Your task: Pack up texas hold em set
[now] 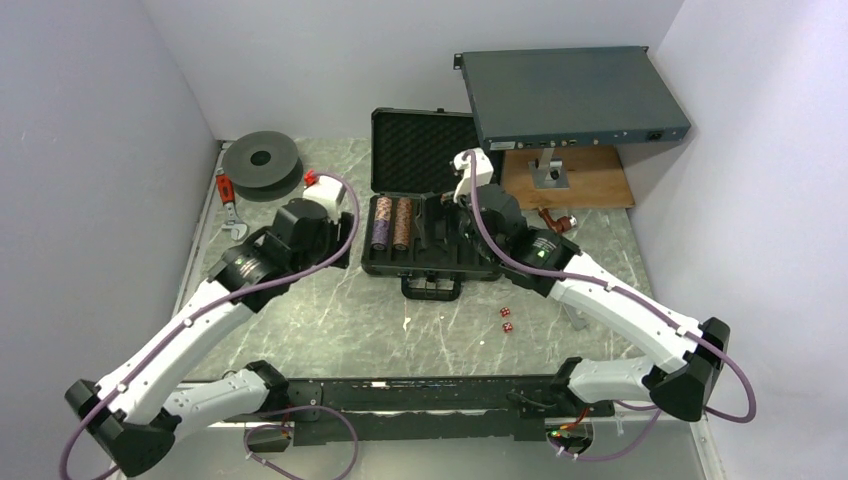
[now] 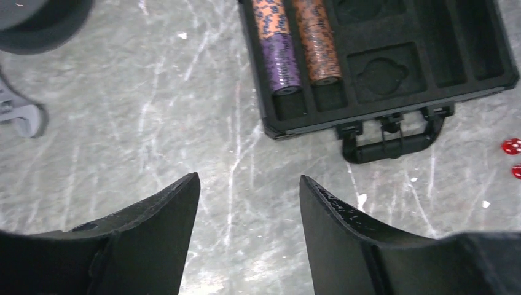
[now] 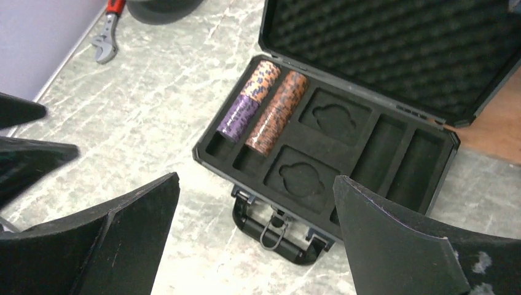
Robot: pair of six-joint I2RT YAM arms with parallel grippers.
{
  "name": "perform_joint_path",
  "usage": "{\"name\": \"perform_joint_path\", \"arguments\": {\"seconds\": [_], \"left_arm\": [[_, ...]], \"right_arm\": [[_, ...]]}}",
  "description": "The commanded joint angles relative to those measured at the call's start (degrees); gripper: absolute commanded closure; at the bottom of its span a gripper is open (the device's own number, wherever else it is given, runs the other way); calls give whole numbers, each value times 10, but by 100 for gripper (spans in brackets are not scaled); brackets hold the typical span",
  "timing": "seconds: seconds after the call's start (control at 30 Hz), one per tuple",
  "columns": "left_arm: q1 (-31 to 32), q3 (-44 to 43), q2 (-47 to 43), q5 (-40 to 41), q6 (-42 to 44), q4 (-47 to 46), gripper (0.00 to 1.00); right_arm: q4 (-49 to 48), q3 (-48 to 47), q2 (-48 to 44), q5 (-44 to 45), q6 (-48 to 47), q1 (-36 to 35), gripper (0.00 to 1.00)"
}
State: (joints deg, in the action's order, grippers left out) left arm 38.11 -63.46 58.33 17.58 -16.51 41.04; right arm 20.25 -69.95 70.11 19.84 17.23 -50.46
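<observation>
Grey marbled tabletop carries everything you are working with. At the far right a flat grey metal rack box sits raised and tilted above a brown board. In the middle, the black briefcase lies open with its handle toward you and its egg-crate foam lid standing up behind the slotted tray. Your left tool hangs over bare tabletop just left of the case, its jaws parted with nothing between them. Your right tool hovers above the tray with its jaws spread wide, and it grips nothing either. A dark round spool rests at the far left, with a red-handled wrench near it. Two chip stacks lie on their sides in the tray's two leftmost slots: the purple-and-orange stack outermost, and the brown stack in the next slot on its right. The other slots you can see hold nothing. Two small red dice lie on the tabletop, outside the case, in front of its right half.
</observation>
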Motion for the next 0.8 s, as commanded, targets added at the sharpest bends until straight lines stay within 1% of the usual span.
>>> {"name": "perform_joint_path", "arguments": {"seconds": [0.0,0.17,0.37,0.5,0.77], "left_arm": [[-8,4,-40,58,59,36,31],[-18,38,-84,100,89,26,24],[-25,110,-129,92,87,-17,22],[-25,113,-139,99,81,-10,20],[-28,120,-147,89,83,-16,19]], "right_arm": [[57,14,-34,24,37,-2,0],[111,40,-57,43,72,-3,0],[148,93,-90,67,108,-3,0],[192,114,-83,89,148,-2,0],[211,165,-71,84,185,14,2]]}}
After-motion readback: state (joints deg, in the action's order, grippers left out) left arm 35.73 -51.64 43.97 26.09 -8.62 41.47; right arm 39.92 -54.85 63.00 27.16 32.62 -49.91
